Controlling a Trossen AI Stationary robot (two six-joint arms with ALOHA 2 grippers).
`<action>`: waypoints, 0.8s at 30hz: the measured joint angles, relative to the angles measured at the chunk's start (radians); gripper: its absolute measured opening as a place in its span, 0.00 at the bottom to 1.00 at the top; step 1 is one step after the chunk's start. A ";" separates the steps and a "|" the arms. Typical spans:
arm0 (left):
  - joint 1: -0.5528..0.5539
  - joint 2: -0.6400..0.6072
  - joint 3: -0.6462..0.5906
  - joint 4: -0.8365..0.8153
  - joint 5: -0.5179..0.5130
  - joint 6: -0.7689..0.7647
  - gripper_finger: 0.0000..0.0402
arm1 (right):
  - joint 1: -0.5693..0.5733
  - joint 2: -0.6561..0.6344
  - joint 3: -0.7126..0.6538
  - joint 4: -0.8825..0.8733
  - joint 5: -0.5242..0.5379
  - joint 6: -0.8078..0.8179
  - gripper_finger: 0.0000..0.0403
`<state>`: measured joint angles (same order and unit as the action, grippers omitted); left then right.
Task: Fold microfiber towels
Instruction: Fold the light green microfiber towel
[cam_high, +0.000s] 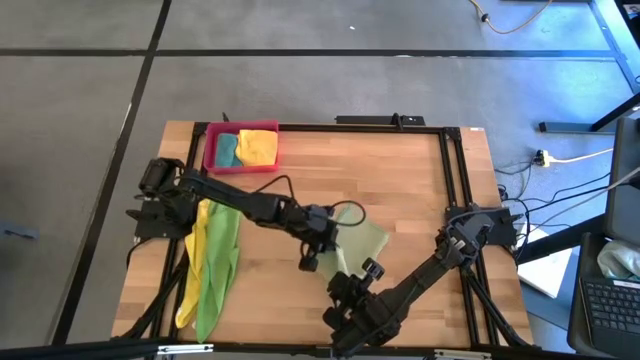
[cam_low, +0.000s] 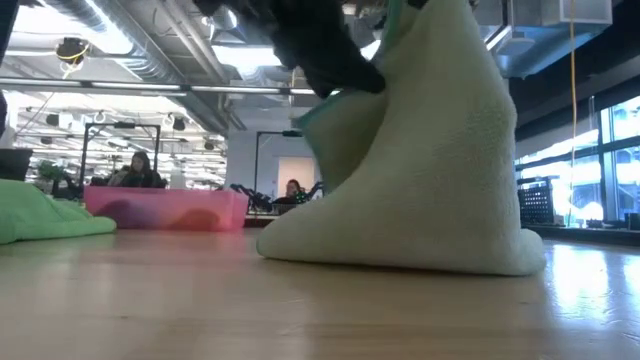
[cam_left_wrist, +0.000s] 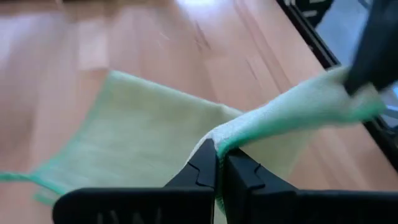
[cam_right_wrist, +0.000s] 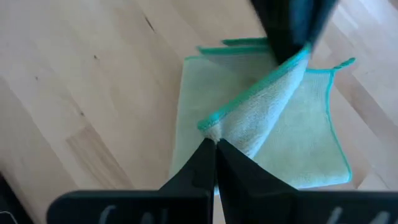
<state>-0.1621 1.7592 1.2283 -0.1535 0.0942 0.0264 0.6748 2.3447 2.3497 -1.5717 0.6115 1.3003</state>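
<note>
- The pale towel (cam_high: 358, 245) sits at the middle of the tabletop (cam_high: 400, 180), low in the high view, part flat and part lifted.
- The left tool (cam_left_wrist: 216, 163) is pinched tight on a raised fold of it; the fingers (cam_left_wrist: 202, 171) meet with cloth between them.
- The right tool (cam_right_wrist: 214, 149), coming in from the lower right, is clamped on the same lifted edge, which has a teal hem.
- In the low view the towel (cam_low: 420, 190) stands up like a tent at centre frame.
- A yellow towel (cam_high: 192, 265) and a green towel (cam_high: 220, 265) lie side by side, touching, at lower left.
- The pink tray (cam_high: 212, 150) at upper left holds a teal towel (cam_high: 227, 150) and another yellow one (cam_high: 258, 146).
- People sit far back in the room.
</note>
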 joint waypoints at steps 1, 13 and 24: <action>0.012 0.000 0.012 -0.012 0.003 0.012 0.00 | 0.000 0.000 0.000 -0.001 0.001 0.000 0.03; 0.081 0.000 0.046 -0.195 0.121 0.082 0.00 | -0.060 -0.084 0.000 0.000 0.084 -0.008 0.03; 0.105 0.000 0.046 -0.154 0.083 0.093 0.01 | -0.086 -0.147 -0.092 0.002 -0.017 0.192 0.02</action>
<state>-0.0573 1.7596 1.2743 -0.3080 0.1772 0.1192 0.5889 2.1979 2.2573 -1.5702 0.5949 1.4924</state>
